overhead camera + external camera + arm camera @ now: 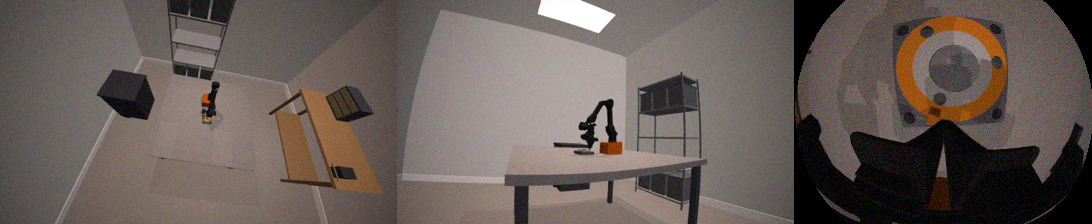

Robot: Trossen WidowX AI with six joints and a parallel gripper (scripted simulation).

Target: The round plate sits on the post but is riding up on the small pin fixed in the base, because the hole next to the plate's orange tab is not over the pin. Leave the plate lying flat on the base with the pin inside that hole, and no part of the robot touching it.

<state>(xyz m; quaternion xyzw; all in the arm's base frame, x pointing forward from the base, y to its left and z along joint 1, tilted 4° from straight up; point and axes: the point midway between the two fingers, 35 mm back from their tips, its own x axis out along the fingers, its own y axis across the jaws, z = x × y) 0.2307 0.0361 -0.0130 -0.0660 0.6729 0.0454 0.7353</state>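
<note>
The round plate (205,120) (905,75), an orange ring around a pale inner ring, sits around the grey post (954,68) on the dark square base (588,153) (1002,103). In the wrist view its orange tab (933,119) is at the plate's lower edge, just left of my fingertips, with a dark hole (940,99) beside it. The small pin cannot be made out, and the plate's tilt is too small to tell. My gripper (590,149) (944,124) is shut and empty, pointing down at the tab side of the plate. Whether it touches the plate is unclear.
An orange block (205,100) (611,148) stands on the table (545,165) beside the arm's foot. The arm (609,117) reaches over from it. A shelf rack (683,141) stands behind the table, and a wooden desk (338,141) is off to the side.
</note>
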